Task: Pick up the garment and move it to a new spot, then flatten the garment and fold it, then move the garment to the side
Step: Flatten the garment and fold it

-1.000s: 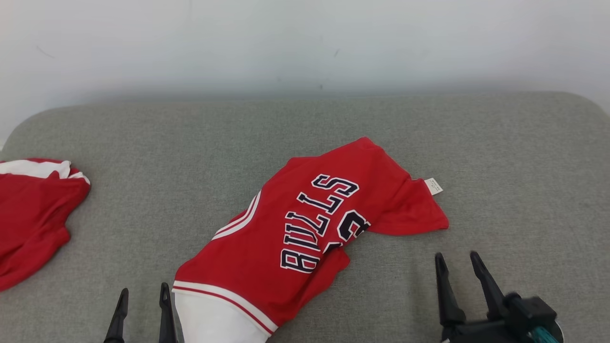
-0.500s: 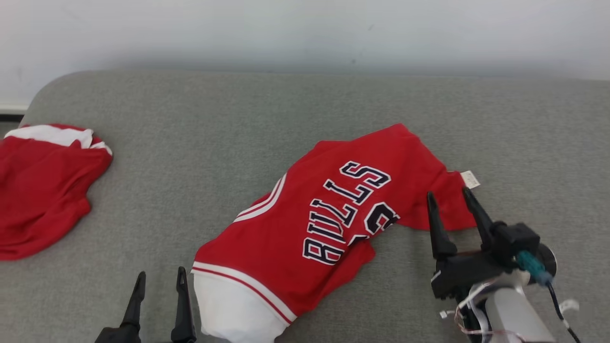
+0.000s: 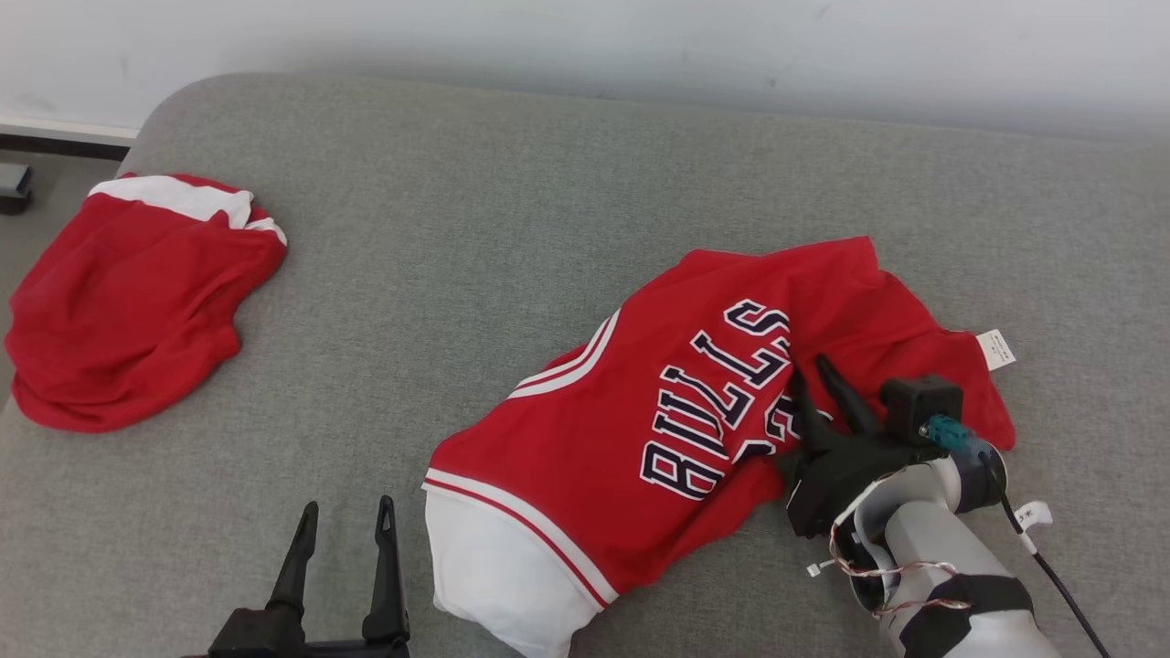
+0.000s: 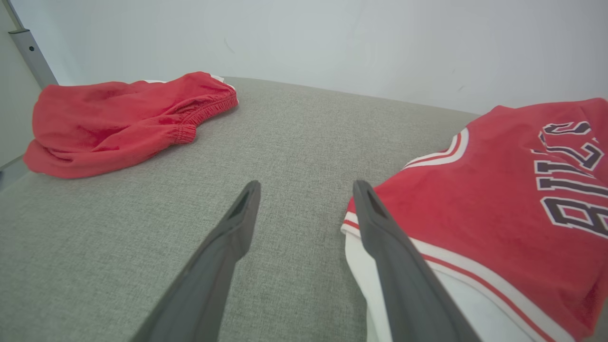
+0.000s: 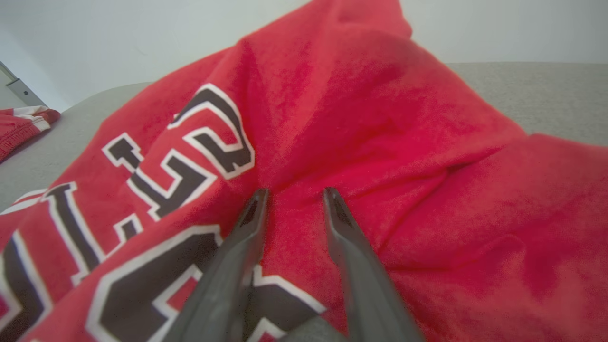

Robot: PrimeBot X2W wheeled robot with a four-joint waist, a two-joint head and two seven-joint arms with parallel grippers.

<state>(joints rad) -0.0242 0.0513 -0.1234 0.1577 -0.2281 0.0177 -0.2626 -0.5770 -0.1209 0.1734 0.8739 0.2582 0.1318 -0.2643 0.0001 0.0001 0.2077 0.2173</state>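
The garment [image 3: 695, 402] is a red jersey with white trim and dark "BULLS" lettering, lying crumpled on the grey cushioned surface [image 3: 457, 228]. My right gripper [image 3: 809, 368] rests on its right half, near the number. In the right wrist view the right gripper [image 5: 295, 191] presses its fingertips into the garment [image 5: 380, 118]. The jaws stand partly closed, with a ridge of red cloth rising between them. My left gripper [image 3: 348, 504] is open and empty just left of the white hem. In the left wrist view the left gripper [image 4: 306, 183] points past the garment [image 4: 498, 199].
A second red garment [image 3: 137, 292] with white trim lies bunched at the surface's far left corner [image 4: 118, 114]. A white label [image 3: 996, 349] sticks out at the jersey's right edge. A pale wall runs behind the surface, and floor shows past the left end.
The head camera has turned, shifting the whole scene. My right gripper has moved from the bare surface onto the jersey and its jaws have narrowed. The left gripper stays open.
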